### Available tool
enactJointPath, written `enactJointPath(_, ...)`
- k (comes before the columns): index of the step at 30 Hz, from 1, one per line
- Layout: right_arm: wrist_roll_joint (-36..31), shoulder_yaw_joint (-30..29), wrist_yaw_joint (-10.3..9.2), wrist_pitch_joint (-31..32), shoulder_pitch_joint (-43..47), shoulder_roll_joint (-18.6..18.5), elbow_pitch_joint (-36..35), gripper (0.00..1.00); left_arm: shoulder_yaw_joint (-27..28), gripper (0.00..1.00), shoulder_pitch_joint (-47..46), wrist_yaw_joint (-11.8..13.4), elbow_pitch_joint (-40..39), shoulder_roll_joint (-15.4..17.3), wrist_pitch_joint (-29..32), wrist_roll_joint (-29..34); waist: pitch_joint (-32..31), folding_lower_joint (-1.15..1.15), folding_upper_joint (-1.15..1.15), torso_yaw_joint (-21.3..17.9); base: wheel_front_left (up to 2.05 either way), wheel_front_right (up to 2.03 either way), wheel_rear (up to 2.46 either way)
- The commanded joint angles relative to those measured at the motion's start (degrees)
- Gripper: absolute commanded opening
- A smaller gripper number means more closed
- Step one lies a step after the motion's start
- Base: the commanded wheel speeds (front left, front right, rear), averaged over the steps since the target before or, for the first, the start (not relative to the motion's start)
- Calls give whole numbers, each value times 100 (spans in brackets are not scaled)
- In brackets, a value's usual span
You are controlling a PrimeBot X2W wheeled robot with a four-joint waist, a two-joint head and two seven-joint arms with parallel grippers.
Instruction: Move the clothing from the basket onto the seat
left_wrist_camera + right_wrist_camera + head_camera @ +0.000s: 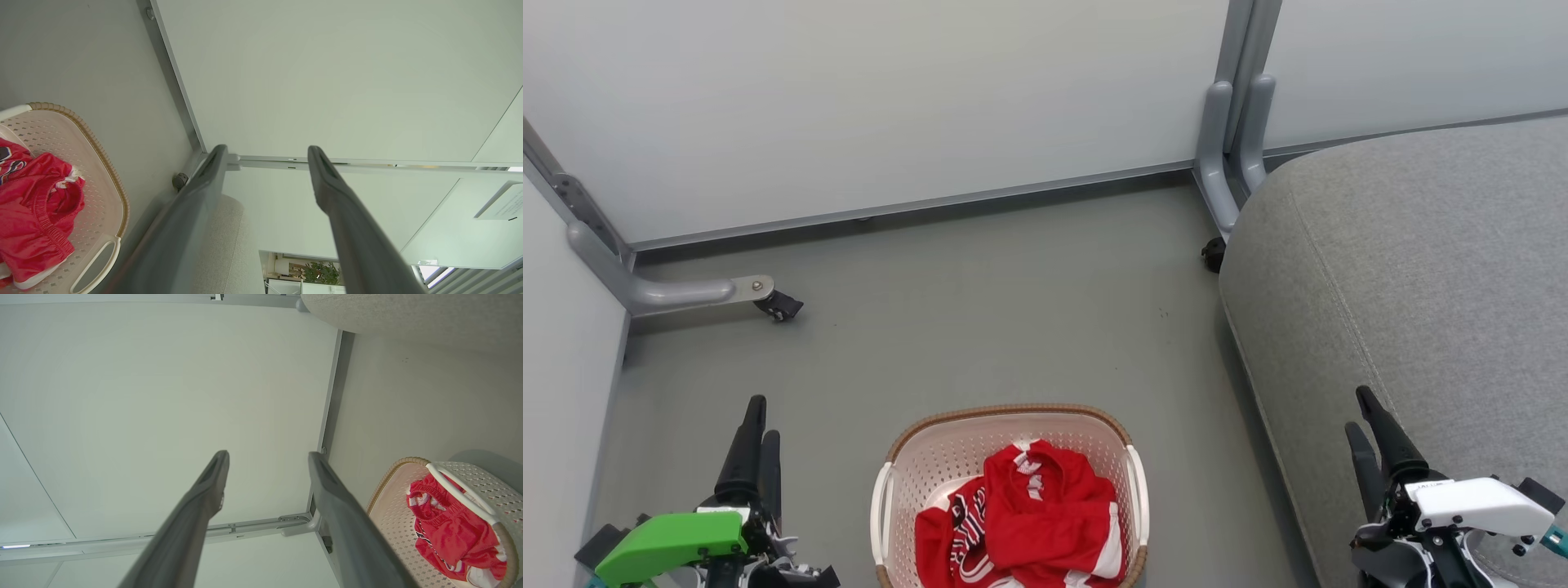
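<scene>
Clothing [1029,514]: crumpled red sports garments in thin, shiny fabric with white trim, heaped in the near half of the basket. Black-and-white lettering shows on one fold but is too creased to read.
Basket [947,457]: cream-white perforated plastic laundry basket, a rounded rectangle with a brown woven-look rim and white side handles. It stands on the grey floor [1013,286] between the two arms, well apart from both.
Seat [1421,269]: large grey woven-fabric cushion with rounded corners and a stitched seam, to the robot's right of the basket. None of the clothing is on it yet.
Left end effector [762,420]: two long dark fingers parted with a plain gap between them, holding nothing. It hovers to the left of the basket, pointing away from the robot.
Right end effector [1357,412]: fingers likewise parted and bare, above the near edge of the seat.
Handling: judged light, limp and slippery. The fabric will likely sag and trail once lifted. The pieces look tangled, so one pull may drag up another.
Where to grip: probably the highest bunched fold in the middle of the heap, or the gathered elastic band seen in the left wrist view. Pinch several layers and keep clear of the perforated wall and handles.
Risk: a trailing end could catch on the rim and tip the light basket.
</scene>
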Motion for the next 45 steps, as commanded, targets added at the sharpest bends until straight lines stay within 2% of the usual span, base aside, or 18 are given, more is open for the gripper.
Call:
enactJointPath(1,-137,78,1,-85,-98,-40,-79,100,-69,100,-85,-4,-105,20,-71,78,2,0,0,-2,0,0,0)
enactJointPath(14,-1469,320,2,-436,-79,-49,-181,100,-112,100,-47,-8,-132,31,-421,1025,40,0,0,-12,0,0,0)
enactJointPath(22,-2265,405,2,-618,-73,-56,-360,100,-40,100,-35,2,-337,38,-603,1913,75,0,0,-19,0,0,0)
enactJointPath(45,-4683,838,2,-1084,-92,-74,-750,100,-497,100,83,487,-1240,55,-1066,4746,222,0,0,-55,0,0,0)
